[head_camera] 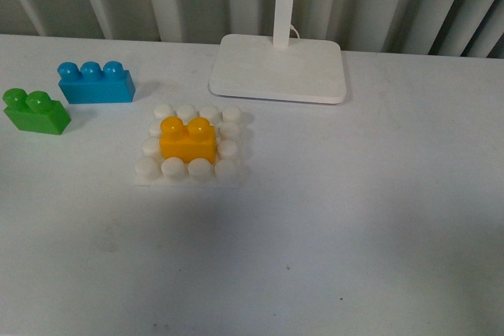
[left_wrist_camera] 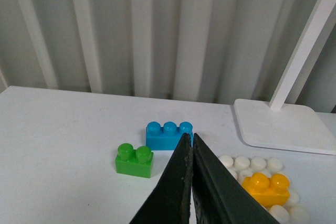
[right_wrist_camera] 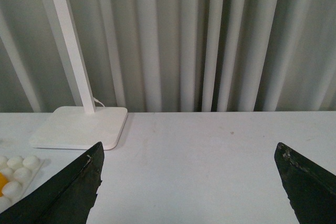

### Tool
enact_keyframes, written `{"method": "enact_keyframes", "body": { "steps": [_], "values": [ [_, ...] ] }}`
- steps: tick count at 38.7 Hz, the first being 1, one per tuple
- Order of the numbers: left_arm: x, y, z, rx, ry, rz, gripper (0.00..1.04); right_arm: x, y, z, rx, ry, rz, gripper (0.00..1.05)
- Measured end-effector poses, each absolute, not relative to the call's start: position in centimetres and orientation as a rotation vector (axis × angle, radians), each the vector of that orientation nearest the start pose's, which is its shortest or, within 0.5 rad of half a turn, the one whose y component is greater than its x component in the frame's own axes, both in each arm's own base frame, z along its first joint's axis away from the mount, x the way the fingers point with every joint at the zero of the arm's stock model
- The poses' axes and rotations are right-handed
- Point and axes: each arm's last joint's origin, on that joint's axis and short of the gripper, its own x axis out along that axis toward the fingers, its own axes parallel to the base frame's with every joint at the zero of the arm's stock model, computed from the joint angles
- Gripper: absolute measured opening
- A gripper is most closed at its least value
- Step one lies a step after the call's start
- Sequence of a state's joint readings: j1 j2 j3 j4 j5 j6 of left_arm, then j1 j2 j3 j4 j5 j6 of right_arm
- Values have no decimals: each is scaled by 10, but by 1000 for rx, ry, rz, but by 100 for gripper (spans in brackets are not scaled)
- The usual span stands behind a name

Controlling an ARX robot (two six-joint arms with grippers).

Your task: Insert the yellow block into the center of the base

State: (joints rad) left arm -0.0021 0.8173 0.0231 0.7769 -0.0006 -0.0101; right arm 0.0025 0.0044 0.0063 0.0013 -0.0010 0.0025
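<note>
Nearest the front camera, bare white desk is seen, with faint specks and a soft shadow in front of the base; this desk is the largest thing in view, and a wall of pale vertical slats is seen behind its far edge. Next in size, a white lamp foot with its upright post is placed near the far edge, just behind the base. The base, a white studded plate, lies toward the middle of the desk, and the yellow block is seated on its central studs, ringed by free studs on every side. A blue brick and a green brick are set toward the left edge, apart from the base. The left tool is seen with its fingers pressed together and nothing held; the right tool is spread wide and is also empty. Neither arm appears in the front view. The insertion is judged essentially done; to finish it well, the block should be checked for level, full seating, and any pressing should be applied straight down on both studs so the base is not slid.
</note>
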Motion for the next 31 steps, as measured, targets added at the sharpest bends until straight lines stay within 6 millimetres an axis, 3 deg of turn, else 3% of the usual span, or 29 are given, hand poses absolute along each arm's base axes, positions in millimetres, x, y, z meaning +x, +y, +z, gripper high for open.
{"method": "enact_keyframes", "body": {
  "steps": [31],
  "values": [
    [118,0,170,-8,-13,-2,4,98,0,165,2,-3,3,95]
  ]
}}
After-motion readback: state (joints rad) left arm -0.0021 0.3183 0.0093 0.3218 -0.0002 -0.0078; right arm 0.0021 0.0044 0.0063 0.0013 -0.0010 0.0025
